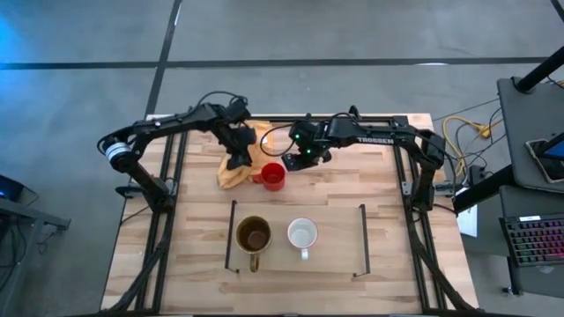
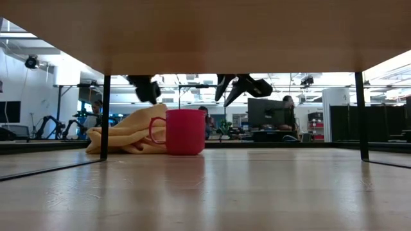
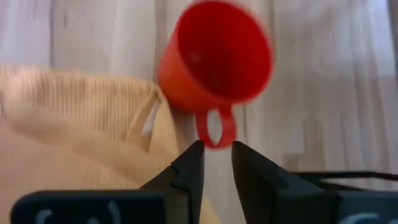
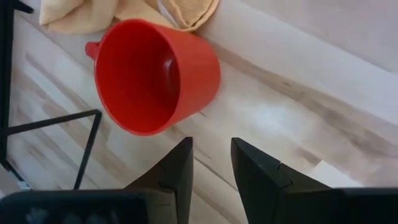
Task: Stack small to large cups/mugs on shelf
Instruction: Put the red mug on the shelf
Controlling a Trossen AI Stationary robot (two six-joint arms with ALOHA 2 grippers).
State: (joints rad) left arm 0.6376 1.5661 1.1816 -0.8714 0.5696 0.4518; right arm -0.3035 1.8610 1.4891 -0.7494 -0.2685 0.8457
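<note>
The small red mug (image 1: pixel 273 176) stands upright on the tabletop beyond the shelf, its handle (image 3: pixel 216 127) toward the yellow cloth (image 1: pixel 236 173). My left gripper (image 1: pixel 238 161) hovers over the cloth, its fingers (image 3: pixel 216 152) a narrow gap apart just short of the handle. My right gripper (image 1: pixel 296 160) hovers on the mug's other side, above the table, also narrowly open (image 4: pixel 211 149) and empty. The olive-brown mug (image 1: pixel 254 236) and the white mug (image 1: pixel 302 234) stand side by side on the light-wood shelf board (image 1: pixel 335 257).
The shelf's black rails (image 1: pixel 231 236) (image 1: pixel 361 239) stand at its short ends. The crumpled yellow cloth (image 2: pixel 125 135) lies against the red mug's handle side. Bare tabletop (image 1: pixel 352 180) lies to the mug's right. A desk with cables stands beyond the table's right edge.
</note>
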